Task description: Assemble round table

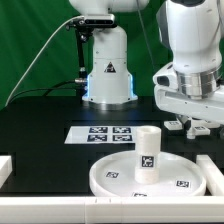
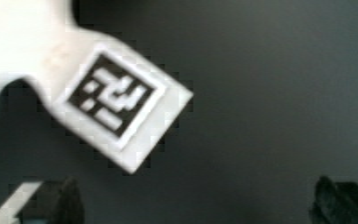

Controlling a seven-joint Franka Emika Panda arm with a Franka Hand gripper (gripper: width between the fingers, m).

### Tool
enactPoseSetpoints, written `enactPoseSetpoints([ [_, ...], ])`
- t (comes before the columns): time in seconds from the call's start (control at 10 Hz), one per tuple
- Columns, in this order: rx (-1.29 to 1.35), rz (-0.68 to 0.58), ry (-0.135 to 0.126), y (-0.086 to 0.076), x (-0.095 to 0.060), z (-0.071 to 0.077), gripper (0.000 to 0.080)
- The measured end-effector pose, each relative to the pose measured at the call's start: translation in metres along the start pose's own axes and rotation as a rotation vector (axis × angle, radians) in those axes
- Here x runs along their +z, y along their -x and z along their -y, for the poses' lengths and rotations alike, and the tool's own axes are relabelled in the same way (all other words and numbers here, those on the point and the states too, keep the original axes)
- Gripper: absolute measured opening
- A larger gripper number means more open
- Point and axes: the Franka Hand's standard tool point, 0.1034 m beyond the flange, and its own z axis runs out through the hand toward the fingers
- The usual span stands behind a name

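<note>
The large round rimmed disc (image 1: 115, 180) lies on the black table at the front. The short cylindrical post (image 1: 147, 152) stands upright on its middle, with a tag on its side. My gripper (image 1: 195, 120) hangs low over the table at the exterior view's right, behind the disc. In the wrist view a white flat piece with a square tag (image 2: 115, 92), seemingly one arm of the cross-shaped piece, lies on the table ahead of my gripper (image 2: 197, 200). The dark fingers (image 2: 51, 200) stand wide apart with nothing between them. In the exterior view my hand hides only part of that piece.
The marker board (image 1: 104, 133) lies flat behind the disc. The robot base (image 1: 108, 75) stands at the back middle. White edge rails sit at the front left (image 1: 5, 166) and front right (image 1: 213, 172).
</note>
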Motion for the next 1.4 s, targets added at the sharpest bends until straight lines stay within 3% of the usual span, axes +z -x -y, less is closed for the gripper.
enactPoseSetpoints([
  [0.1, -0.011, 0.039, 0.022, 0.004, -0.010, 0.003, 0.0649],
  [0.3, -0.003, 0.026, 0.015, 0.014, -0.024, -0.008, 0.0649],
  [0.5, 0.033, -0.024, 0.009, 0.032, -0.021, -0.015, 0.0649],
  [0.7, 0.036, -0.022, 0.007, 0.027, -0.022, -0.015, 0.0649],
  [0.9, 0.035, -0.030, 0.018, 0.034, -0.016, -0.015, 0.0649],
  [1.0, 0.014, -0.031, 0.037, 0.043, -0.010, -0.020, 0.0649],
  [1.2, 0.000, -0.036, 0.069, 0.057, 0.006, -0.040, 0.0649],
  [1.4, -0.013, -0.070, 0.082, 0.065, 0.019, -0.048, 0.0649],
])
